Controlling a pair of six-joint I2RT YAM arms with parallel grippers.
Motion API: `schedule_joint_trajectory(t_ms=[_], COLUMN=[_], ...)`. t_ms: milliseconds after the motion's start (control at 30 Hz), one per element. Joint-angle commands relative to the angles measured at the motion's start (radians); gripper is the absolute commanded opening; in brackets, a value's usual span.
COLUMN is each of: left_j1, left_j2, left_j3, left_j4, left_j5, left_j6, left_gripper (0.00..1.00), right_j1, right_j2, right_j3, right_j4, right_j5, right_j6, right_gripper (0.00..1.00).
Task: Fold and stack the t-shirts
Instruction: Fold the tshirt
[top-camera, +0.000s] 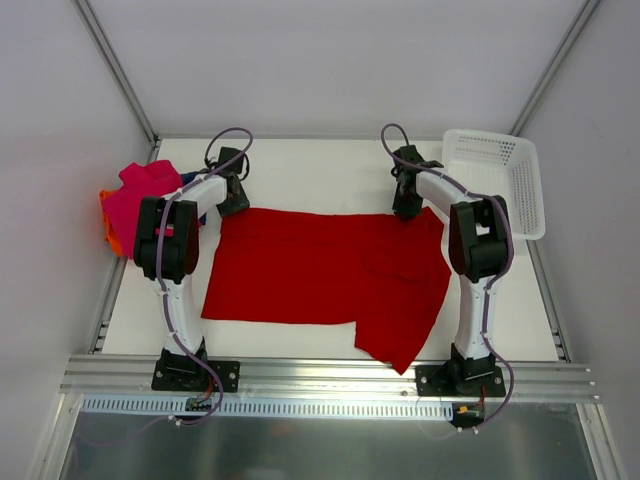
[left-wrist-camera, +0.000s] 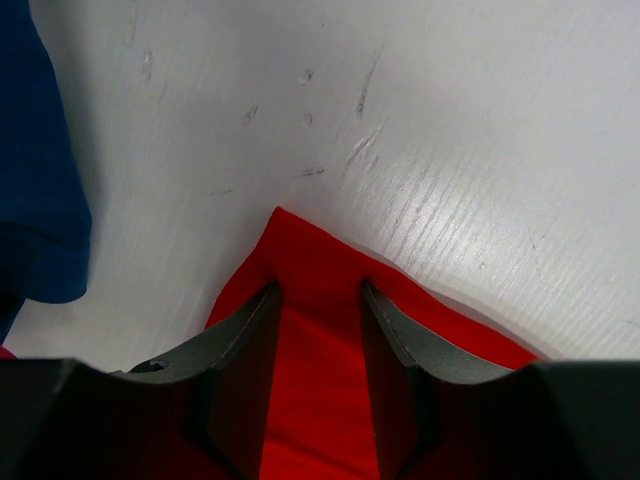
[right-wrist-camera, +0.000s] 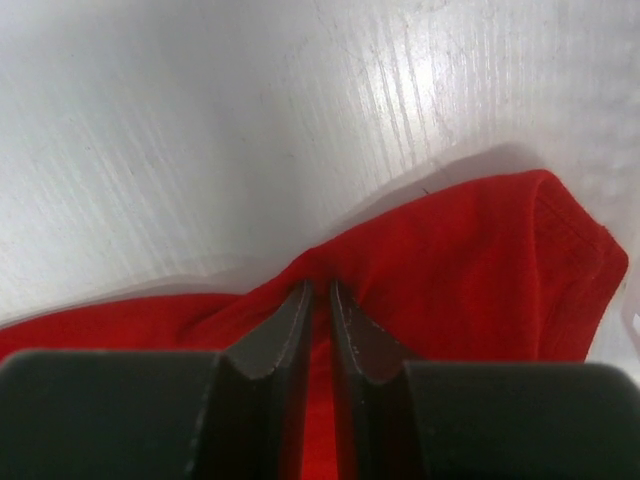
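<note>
- No text, label, brand, number or sign can be read in any of the three views.

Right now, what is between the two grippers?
The far edge of the red t-shirt runs from the left gripper to the right gripper; the top view shows it.

White table (top-camera: 320, 170), plain white walls (top-camera: 330, 60), aluminium frame rails (top-camera: 320, 372).

red t-shirt (top-camera: 310, 270); magenta-pink t-shirt (top-camera: 140, 195); white mesh basket (top-camera: 497, 172)
</note>
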Motion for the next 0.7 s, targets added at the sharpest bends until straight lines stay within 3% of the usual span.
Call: schedule_joint_trajectory(t_ms=[0, 300, 467, 667], left_j1=[0.015, 0.016, 0.021, 0.045], left_j2=[-0.033, -0.031, -0.043, -0.059], left_j3=[-0.036, -0.041, -0.054, -0.077], left_j4=[-0.065, -0.072, -0.081, -0.083], left_j5=[0.024, 0.034, 0.038, 0.067], left_j6=[-0.005, -0.002, -0.009, -0.015], left_gripper=[0.38, 0.38, 0.39, 0.39], right_j1=[-0.008, -0.009, -0.012, -0.021], right_j2=[-0.047, -0.15, -0.06, 0.002], right_j3=[-0.041, -0.093, -0.01, 0.037], right_j4=[-0.049, -0.004, -0.101, -0.118], right_j5=[0.008, -0.027, -0.006, -0.013], right_j6=[-0.017, -0.009, -0.018, -0.014], right_gripper=[0.15, 0.12, 0.01, 0.0])
